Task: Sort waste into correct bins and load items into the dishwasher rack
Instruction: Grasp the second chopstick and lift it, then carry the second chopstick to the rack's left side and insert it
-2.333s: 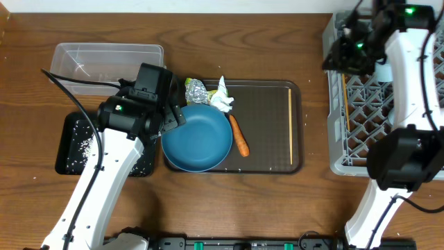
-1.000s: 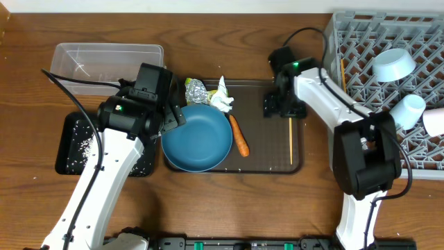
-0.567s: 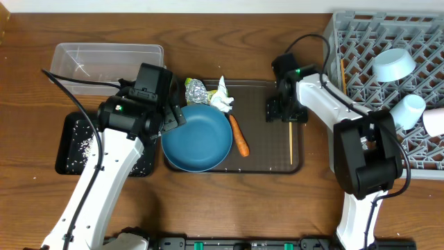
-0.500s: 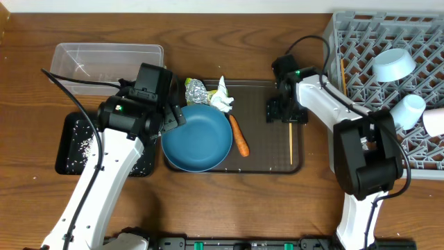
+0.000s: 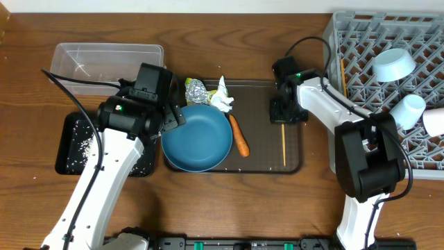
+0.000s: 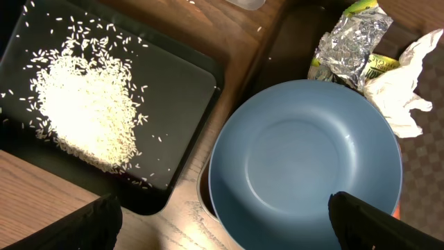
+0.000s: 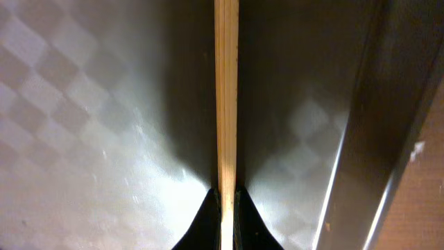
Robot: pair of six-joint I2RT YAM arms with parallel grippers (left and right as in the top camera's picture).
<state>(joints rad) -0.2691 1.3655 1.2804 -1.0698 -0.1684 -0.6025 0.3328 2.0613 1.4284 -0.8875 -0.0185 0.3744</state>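
My right gripper (image 5: 284, 119) (image 7: 225, 208) is down on the brown tray (image 5: 267, 149), shut on the middle part of thin wooden chopsticks (image 5: 284, 146) (image 7: 225, 90). My left gripper (image 5: 170, 118) (image 6: 223, 223) hangs open over the left rim of the dark blue plate (image 5: 198, 139) (image 6: 305, 167). An orange carrot (image 5: 238, 135) lies beside the plate. Foil ball (image 5: 196, 91) (image 6: 350, 42), white tissue (image 5: 222, 101) (image 6: 402, 97) and yellow-green wrapper (image 6: 378, 64) sit behind it. Rice (image 5: 87, 144) (image 6: 83, 118) lies in the black tray (image 5: 69, 156). The clear tub (image 5: 107, 62) stands behind.
The grey rack (image 5: 361, 90) at the right holds a light blue bowl (image 5: 393, 64), a cup (image 5: 408, 110) and a chopstick (image 5: 342, 76) near its left wall. The brown tray's raised rim runs just right of my right gripper.
My right gripper came from the rack to the tray and has shut on the chopsticks, which shifted slightly left. The left arm has not moved.
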